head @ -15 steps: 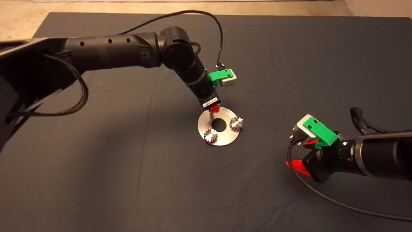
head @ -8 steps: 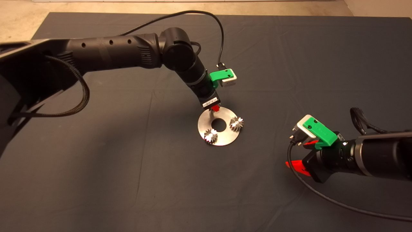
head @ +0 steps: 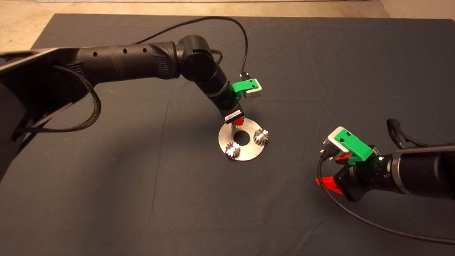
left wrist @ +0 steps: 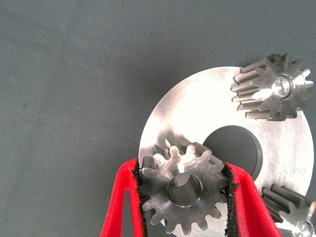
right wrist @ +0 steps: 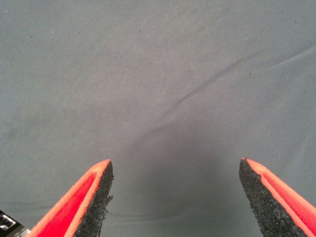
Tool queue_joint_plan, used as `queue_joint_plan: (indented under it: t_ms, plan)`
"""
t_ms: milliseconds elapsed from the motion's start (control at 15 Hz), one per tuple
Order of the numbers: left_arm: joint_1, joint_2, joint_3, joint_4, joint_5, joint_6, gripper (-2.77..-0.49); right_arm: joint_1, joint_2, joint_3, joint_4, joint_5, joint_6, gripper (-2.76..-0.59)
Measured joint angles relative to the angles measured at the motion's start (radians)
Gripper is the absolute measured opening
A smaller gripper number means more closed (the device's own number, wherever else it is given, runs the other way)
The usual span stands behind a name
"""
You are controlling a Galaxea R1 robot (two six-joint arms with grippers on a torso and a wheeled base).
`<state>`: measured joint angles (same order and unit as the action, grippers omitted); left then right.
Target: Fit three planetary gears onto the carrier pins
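Observation:
A flat silver carrier disc with a centre hole lies mid-mat. Two planetary gears sit on its pins: one at the front left, one at the right; their pin tops shine in the left wrist view. My left gripper hangs over the disc's far edge, shut on a third gear, with the disc close beneath. A pin end shows through that gear's centre hole. My right gripper waits at the lower right, open over bare mat.
The dark mat covers the table, with pale floor beyond its far left edge. A black cable trails from the right arm across the mat's lower right.
My left arm has shifted slightly and lowered the held gear toward the disc's far edge. The right arm and the two seated gears have not moved.

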<state>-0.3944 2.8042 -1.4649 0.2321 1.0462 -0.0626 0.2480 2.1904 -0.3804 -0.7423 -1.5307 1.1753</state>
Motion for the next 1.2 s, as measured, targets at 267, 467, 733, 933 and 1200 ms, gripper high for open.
queue_joint_plan:
  t_ms: [267,467,733,933,1200]
  plan:
    - [-0.002,0.002,-0.021,0.000,-0.009,0.024,-2.67,0.000,0.000,0.000,0.000,0.000,0.000,-1.47]
    - [-0.003,0.002,-0.021,0.000,-0.008,0.025,-2.67,0.002,-0.002,0.000,0.000,0.000,0.000,-1.47]
    - [-0.003,0.001,-0.015,0.000,-0.007,0.026,-2.67,0.002,-0.002,0.000,0.000,0.000,0.000,-1.47]
    - [-0.002,-0.006,0.008,0.001,0.014,0.025,-2.67,0.001,-0.002,0.000,0.000,0.000,0.000,-1.47]
    - [-0.003,-0.012,0.015,0.001,0.025,0.024,-2.67,0.002,-0.002,0.000,0.000,0.000,0.000,-1.47]
